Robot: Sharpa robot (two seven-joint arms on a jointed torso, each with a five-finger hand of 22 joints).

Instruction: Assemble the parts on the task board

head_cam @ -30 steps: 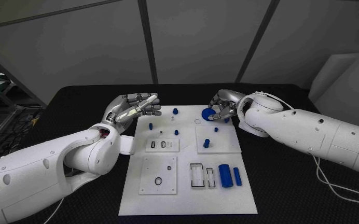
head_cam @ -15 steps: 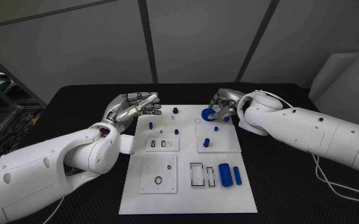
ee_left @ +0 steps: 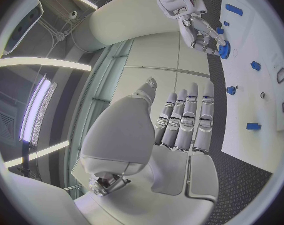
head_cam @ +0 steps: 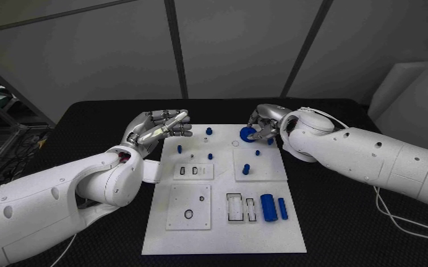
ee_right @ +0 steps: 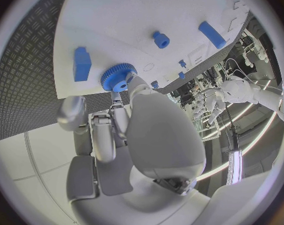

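Observation:
The white task board (head_cam: 268, 230) lies in the middle of the black table. My right hand (head_cam: 264, 125) hovers over the board's far right part and pinches a round blue toothed gear (head_cam: 248, 135) (ee_right: 118, 77) (ee_left: 224, 50). A small ring mark (head_cam: 235, 144) on the board lies just below the gear. My left hand (head_cam: 161, 127) (ee_left: 182, 116) floats at the board's far left edge, fingers straight and together, holding nothing. Blue pegs (head_cam: 246, 169) stand on the board's far half. Two blue cylinders (head_cam: 268, 207) lie at the near right.
Small white plates with slots (head_cam: 193, 172) and rings (head_cam: 189, 207) sit on the board's left half. A rectangular frame slot (head_cam: 234, 208) lies beside the cylinders. Black table surface (head_cam: 357, 217) surrounds the board on all sides.
My right hand with the gear has shifted very slightly toward the far side. The left hand stays where it was.

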